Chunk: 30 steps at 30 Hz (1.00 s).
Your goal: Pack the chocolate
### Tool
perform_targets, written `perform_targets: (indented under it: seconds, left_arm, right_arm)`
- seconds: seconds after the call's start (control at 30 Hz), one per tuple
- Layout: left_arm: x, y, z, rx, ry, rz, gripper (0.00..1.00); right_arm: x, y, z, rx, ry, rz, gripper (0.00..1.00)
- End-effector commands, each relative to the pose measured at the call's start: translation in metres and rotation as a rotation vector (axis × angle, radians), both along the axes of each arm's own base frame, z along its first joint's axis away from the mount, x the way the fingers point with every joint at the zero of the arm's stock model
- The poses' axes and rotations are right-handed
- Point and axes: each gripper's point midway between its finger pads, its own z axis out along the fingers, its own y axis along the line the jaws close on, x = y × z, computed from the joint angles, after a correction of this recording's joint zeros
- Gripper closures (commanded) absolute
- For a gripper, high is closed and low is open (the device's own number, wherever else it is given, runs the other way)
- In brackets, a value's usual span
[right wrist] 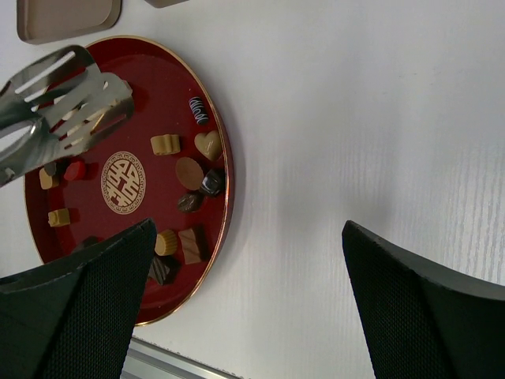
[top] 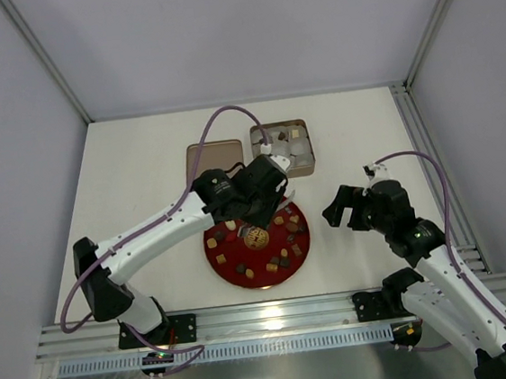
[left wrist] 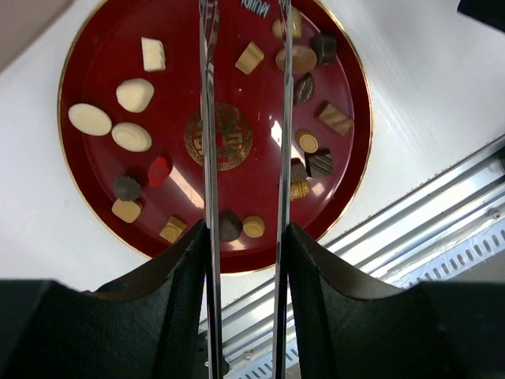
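Left hand [left wrist: 246,237] grips tongs [left wrist: 208,118] above the chocolate [left wrist: 134,95], right hand [right wrist: 248,237] spread wide

One red plate [left wrist: 102,71] carries about twenty chocolates [left wrist: 249,57]. Among them are four white chocolates [left wrist: 131,136] and one red candy [left wrist: 159,169]; the rest are tan or dark brown. The bench [top: 142,165] also bears one flat tray [top: 202,156] and one box [top: 279,124] of paper cups [top: 298,148].

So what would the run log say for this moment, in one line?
left end effector: shut on tongs above red plate | right end effector: open, empty, over table | chocolates: on plate
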Motion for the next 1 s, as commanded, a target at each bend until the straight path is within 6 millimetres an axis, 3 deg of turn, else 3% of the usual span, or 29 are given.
perform_targets:
  seconds: [0.0,0.33,0.97]
  left_arm:
    - [-0.010,0.004,0.007,-0.054,-0.028,0.034,0.57]
    - [-0.014,0.009,-0.026,0.021,-0.001,0.023,0.56]
    - [-0.014,0.003,-0.059,0.098,0.034,-0.050,0.55]
  right_arm:
    - [0.003,0.000,0.012,0.009,-0.039,-0.006,0.00]
    - [0.001,-0.001,0.009,0.007,-0.038,-0.005,0.00]
    - [0.002,-0.001,0.008,0.003,-0.031,-0.006,0.00]
